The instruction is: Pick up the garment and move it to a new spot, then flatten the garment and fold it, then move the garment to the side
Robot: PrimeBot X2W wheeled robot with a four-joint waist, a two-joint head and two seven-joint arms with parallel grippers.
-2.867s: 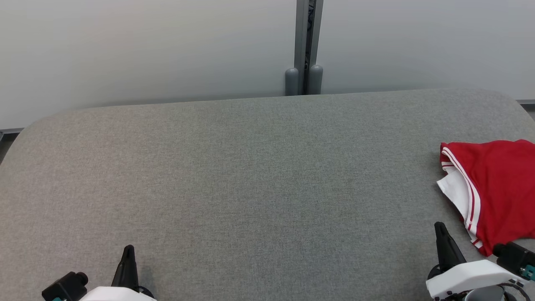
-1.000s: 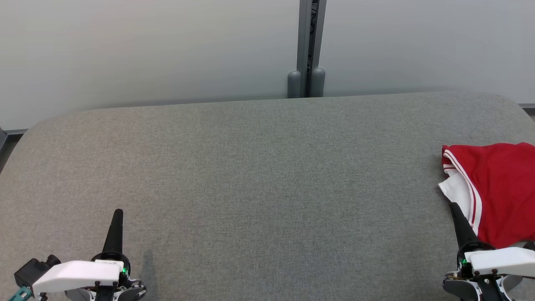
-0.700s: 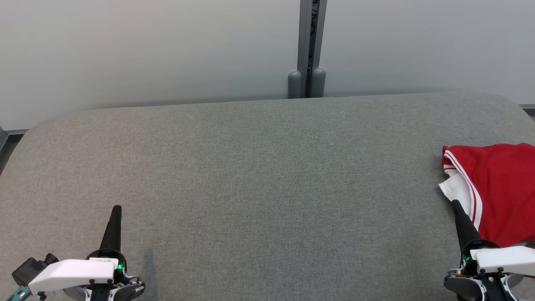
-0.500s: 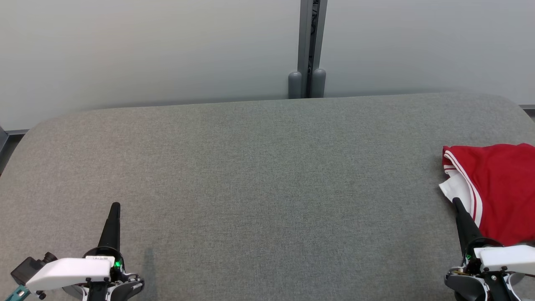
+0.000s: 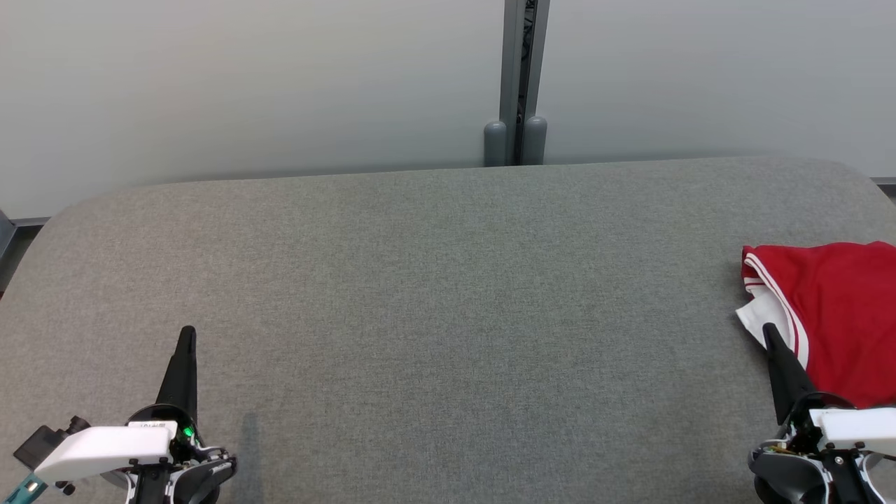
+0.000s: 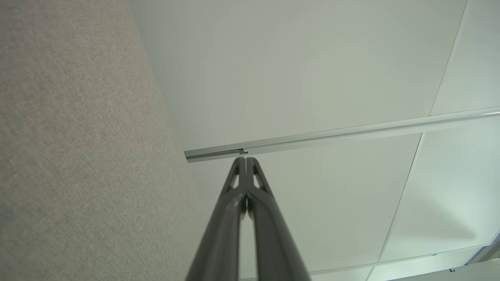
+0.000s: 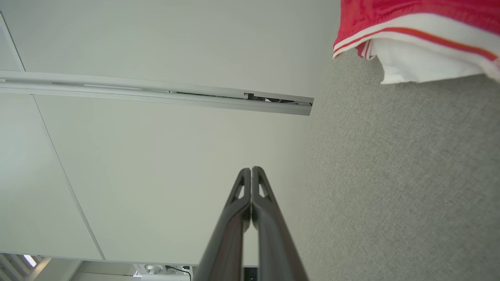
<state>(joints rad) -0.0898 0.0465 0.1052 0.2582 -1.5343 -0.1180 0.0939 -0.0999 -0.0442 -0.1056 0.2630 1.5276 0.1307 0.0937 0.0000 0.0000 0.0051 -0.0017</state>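
Head view showed the red, white-trimmed garment (image 5: pixel 840 315) lying folded at the right edge of the grey counter (image 5: pixel 448 294), with nothing gripping it. The right claw (image 5: pixel 768 329), fingers pressed together and empty, pointed near the garment's white edge. The left claw (image 5: pixel 187 333), likewise closed and empty, sat well apart at lower left.

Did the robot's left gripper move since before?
Yes. The left gripper has risen higher above the grey table.
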